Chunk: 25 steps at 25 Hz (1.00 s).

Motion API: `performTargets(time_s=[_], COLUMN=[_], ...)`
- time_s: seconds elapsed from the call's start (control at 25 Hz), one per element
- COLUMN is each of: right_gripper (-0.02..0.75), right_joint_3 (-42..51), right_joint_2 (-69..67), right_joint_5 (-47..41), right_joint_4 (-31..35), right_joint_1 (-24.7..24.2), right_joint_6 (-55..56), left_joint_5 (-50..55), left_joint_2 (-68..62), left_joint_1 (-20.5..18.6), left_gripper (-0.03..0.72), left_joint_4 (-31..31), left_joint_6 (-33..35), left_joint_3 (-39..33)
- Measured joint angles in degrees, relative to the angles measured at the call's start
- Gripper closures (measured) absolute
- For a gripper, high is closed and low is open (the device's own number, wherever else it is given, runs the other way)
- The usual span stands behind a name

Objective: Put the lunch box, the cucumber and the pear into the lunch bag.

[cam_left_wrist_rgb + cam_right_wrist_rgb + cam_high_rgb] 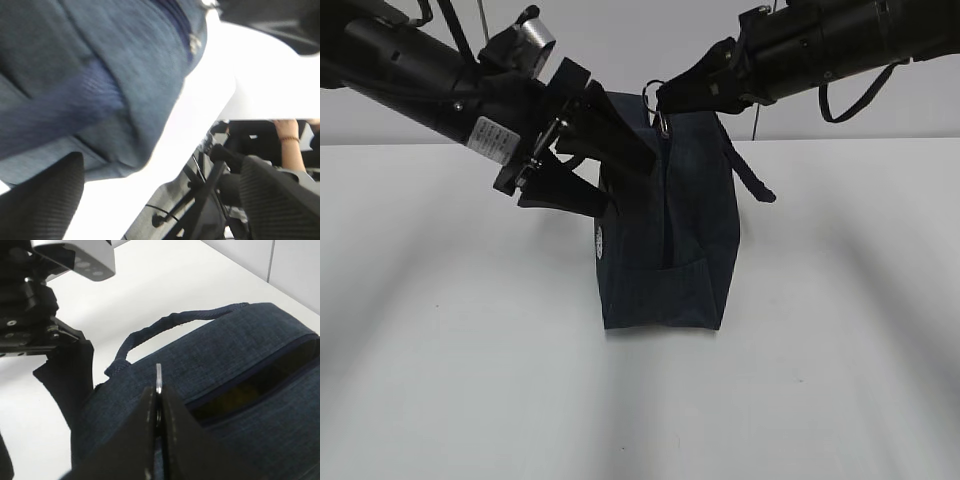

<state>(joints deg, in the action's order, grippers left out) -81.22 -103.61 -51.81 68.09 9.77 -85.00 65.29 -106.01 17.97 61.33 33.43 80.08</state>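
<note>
I have both arms slanting down from the upper corners onto the lunch bag (670,230), which stands upright in the middle of the white tabletop (450,380): my right pincer (159,412) is clenched on the metal ring pull (158,377) at the bag's top. My left pincer (582,172) is splayed, one finger (615,135) lying against the bag's upper left side. A white round logo (598,241) shows edge-on, unreadable; the arm's sticker (492,139) is too small to read.

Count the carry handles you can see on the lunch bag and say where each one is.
2. One handle hangs off the lunch bag on its right side; the other handle arches out from the left side, beside the left claw.
</note>
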Motion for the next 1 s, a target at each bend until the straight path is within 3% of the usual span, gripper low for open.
performTargets(time_s=[0.16,0.44,0.76,1.0], right_gripper=[0.754,0.754,0.754,0.754], right_joint_3=[0.0,0.0,-0.7,-6.4], right_joint_2=[0.0,-0.1,-1.4,-5.5], right_joint_5=[0.0,0.1,0.9,0.7], right_joint_4=[0.0,0.0,0.2,-0.2], right_joint_1=[0.0,0.0,0.0,0.0], right_joint_6=[0.2,0.2,0.2,1.1], left_joint_5=[-1.7,-7.4,-10.6,-9.1], left_joint_2=[0.0,0.0,0.0,0.0], left_joint_1=[1.7,2.2,2.2,2.2], left_gripper=[0.187,0.296,0.664,0.678], left_joint_4=[0.1,0.1,-1.6,-2.4], left_joint_6=[1.2,2.5,2.9,2.9], left_joint_3=[0.0,0.0,0.0,0.0])
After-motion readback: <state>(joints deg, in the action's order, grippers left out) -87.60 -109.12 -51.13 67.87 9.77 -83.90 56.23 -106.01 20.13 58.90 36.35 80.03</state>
